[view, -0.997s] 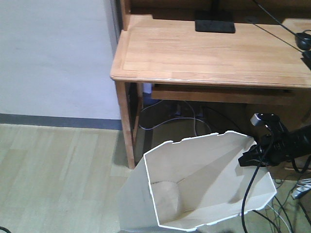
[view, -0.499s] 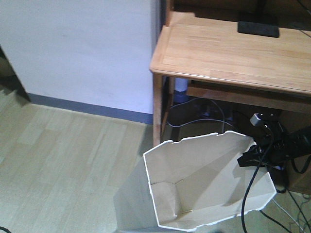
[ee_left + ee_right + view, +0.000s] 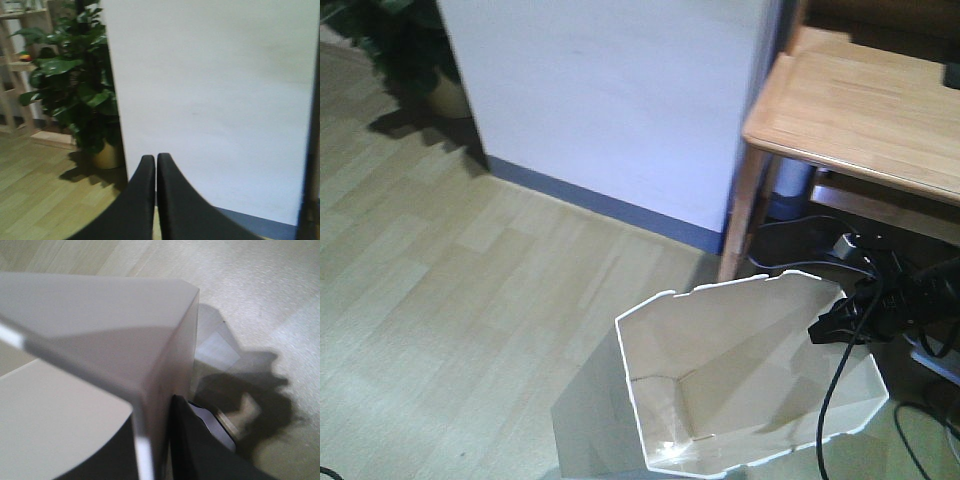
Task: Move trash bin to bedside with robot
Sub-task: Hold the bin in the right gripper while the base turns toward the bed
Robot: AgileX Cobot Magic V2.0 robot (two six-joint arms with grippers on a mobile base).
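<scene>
Trash bin [image 3: 720, 350], white and thin-walled, is held tilted at the lower centre-right of the front view, its mouth leaning up to the right and its walls tapering toward the base; whether the base rests on the floor [image 3: 440, 300] cannot be told. It is empty inside.

At the bin's 3 o'clock the right gripper [image 3: 838, 322] is clamped on the rim. The wrist view shows the wall pinched edge-on, one finger inside and one outside. A black cable [image 3: 828, 400] hangs from this arm across the bin's mouth at 4 o'clock.

The left gripper [image 3: 155, 159] has its fingers pressed together on nothing. It points at the white wall [image 3: 610, 100] and touches no part of the bin, so the right arm alone bears the load.

Outward from the bin lie the wooden desk [image 3: 860, 110] at 1 o'clock, the white wall at 11 to 12 o'clock, open floor from 8 to 10 o'clock and a potted plant [image 3: 75, 90] far off near 10 o'clock. The bedside is in none of the views.

Judgement: the carry turns on this one-sided hold at 3 o'clock, and the thin wall may flex or swing about it as the base drives on
</scene>
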